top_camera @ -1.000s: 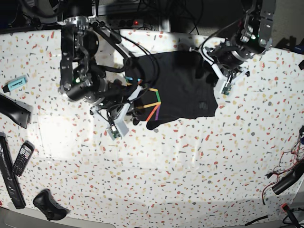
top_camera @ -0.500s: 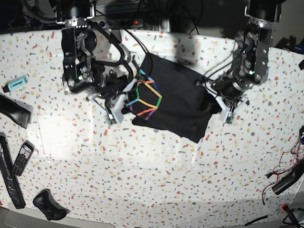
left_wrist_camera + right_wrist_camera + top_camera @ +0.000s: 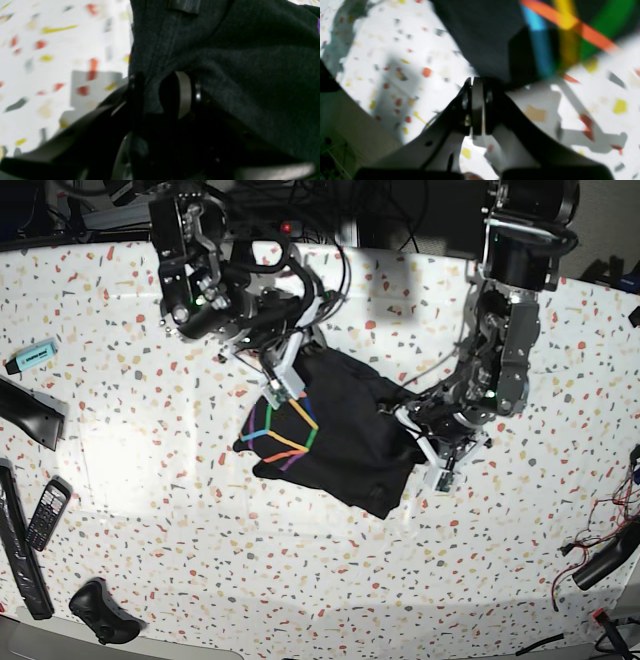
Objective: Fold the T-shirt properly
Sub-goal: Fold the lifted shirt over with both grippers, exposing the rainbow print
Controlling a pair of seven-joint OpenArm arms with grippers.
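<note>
While I hold the T-shirt (image 3: 335, 435) up by two spots, most of it lies bunched on the speckled table (image 3: 300, 580), near the middle, with the rainbow print showing on one side. My right gripper (image 3: 477, 83) has its jaws pressed tight together on a thin bit of the shirt's edge, close to the bright lines. My left gripper (image 3: 160, 92) has black cloth stuffed between its jaws, so it is clamped on a thick fold, though that view is dark and blurry and I can't be sure how deep the cloth sits.

Here is what could go wrong. My right pinch is very small, so a hard tug could pull the edge out and the shirt would flop down. If my two arms pull at different speeds, the cloth could twist and the fold would come out crooked. The bunched part could also drag and roll under itself on the table.
</note>
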